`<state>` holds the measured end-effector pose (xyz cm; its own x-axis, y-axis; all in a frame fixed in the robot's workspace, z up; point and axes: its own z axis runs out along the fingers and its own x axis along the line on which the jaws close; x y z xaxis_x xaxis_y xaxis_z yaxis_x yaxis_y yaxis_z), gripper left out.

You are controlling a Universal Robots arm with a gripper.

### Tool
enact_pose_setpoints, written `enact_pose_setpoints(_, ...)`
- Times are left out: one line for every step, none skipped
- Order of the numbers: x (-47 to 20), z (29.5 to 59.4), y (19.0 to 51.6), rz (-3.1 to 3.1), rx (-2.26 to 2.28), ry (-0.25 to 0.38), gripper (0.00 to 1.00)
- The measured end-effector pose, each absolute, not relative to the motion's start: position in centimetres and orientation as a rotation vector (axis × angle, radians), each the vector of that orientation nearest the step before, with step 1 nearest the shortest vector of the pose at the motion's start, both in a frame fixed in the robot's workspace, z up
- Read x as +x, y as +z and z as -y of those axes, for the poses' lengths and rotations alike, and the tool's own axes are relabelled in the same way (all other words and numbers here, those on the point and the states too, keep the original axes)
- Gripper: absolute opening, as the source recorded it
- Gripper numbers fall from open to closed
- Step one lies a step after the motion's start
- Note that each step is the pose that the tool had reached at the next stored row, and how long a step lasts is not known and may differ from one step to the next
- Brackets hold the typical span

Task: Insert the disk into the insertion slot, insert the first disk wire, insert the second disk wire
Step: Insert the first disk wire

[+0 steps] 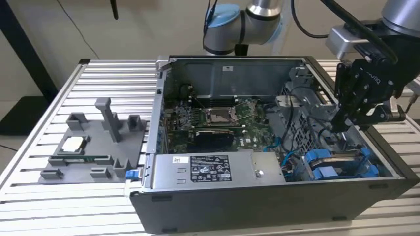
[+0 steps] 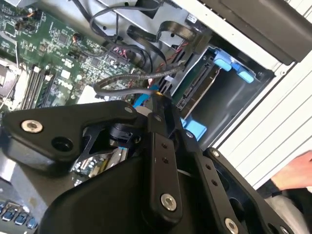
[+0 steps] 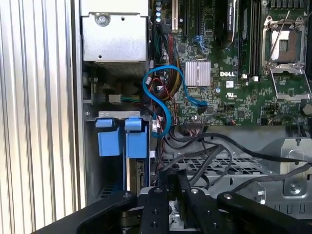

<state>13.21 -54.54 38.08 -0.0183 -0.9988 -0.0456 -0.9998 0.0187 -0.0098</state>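
Observation:
The disk (image 1: 339, 156) lies in its blue carrier (image 1: 326, 173) inside the insertion slot at the case's front corner, on the exterior view's right. Both wrist views show it seated there, the disk (image 2: 196, 88) (image 3: 140, 171) between blue tabs (image 2: 234, 66) (image 3: 122, 137). My gripper (image 1: 343, 127) hangs inside the case just above the disk's rear end. Its fingers (image 2: 157, 102) (image 3: 173, 179) stand close together on the end of a black disk wire (image 2: 124, 80), where a small blue and orange plug end shows. Whether the plug touches the disk is hidden.
The open case (image 1: 262, 206) sits on a slatted table. Inside are the motherboard (image 1: 217, 118), the silver labelled power-supply box (image 1: 210, 168), a looping blue cable (image 3: 163, 100) and black cable bundles (image 3: 229, 153). A grey fixture (image 1: 98, 142) stands at the left. A hand (image 2: 297, 171) is beside the case.

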Motion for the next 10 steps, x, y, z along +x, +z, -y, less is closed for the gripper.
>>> enact_pose_setpoints(13.4,54.6,38.0,-2.214,-2.173,0.039,0.19)
enact_pose_setpoints(13.6,54.7,37.9,-2.214,-2.173,0.039,0.19)
enact_pose_setpoints(13.7,54.8,37.9,-2.214,-2.173,0.039,0.19)
enact_pose_setpoints(13.9,54.8,37.8,-2.214,-2.173,0.039,0.19)
enact_pose_setpoints(14.1,54.9,37.7,-2.214,-2.173,0.038,0.19)
enact_pose_setpoints(14.2,55.0,37.6,-2.214,-2.173,0.038,0.19)
enact_pose_setpoints(14.4,55.0,37.6,-2.214,-2.174,0.038,0.19)
enact_pose_setpoints(14.5,55.1,37.5,-2.214,-2.174,0.037,0.19)
enact_pose_setpoints(14.6,55.2,37.4,-2.214,-2.174,0.037,0.19)
enact_pose_setpoints(14.8,55.2,37.3,-2.215,-2.174,0.036,0.19)
